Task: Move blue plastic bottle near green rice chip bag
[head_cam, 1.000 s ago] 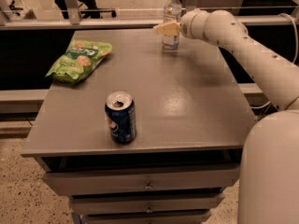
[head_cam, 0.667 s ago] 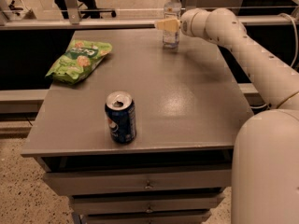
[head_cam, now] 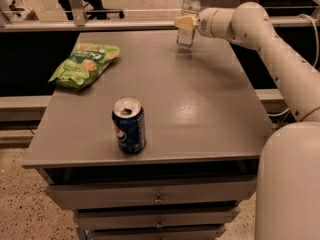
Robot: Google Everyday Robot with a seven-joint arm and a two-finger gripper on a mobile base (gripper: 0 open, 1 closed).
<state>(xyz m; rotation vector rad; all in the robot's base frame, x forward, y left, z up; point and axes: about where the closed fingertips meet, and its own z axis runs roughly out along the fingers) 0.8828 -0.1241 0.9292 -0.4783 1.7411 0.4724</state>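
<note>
The blue plastic bottle, clear with a white cap, is at the far edge of the grey table, right of the middle. My gripper reaches in from the right and its cream fingers are closed around the bottle's middle. The bottle leans slightly, with its base just at the table top. The green rice chip bag lies flat at the far left of the table, well apart from the bottle.
An open blue soda can stands near the table's front edge, left of centre. My white arm runs along the right side. Drawers sit below the table top. A rail and a chair base are behind the table.
The bottle's top has shifted a little to the right and its base has risen slightly in the gripper's hold. The bag and can have not moved.
</note>
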